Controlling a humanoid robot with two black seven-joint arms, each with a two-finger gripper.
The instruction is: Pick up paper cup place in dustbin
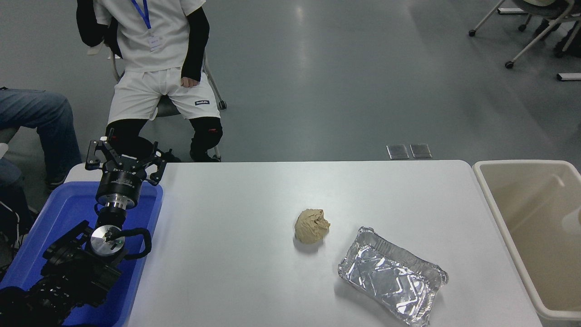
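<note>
Over at the right edge a pale blur, likely the paper cup (573, 221), is moving inside the dustbin (488, 190), right arm unseen, left gripper (122, 156) parked splayed open: drop doesn't look done yet.

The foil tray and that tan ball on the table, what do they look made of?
The foil tray looks like thin aluminium: mirror-bright, with a crinkled rim and creased reflections on its floor. The tan ball looks like crumpled brown paper: matte, with sharp irregular folds.
</note>
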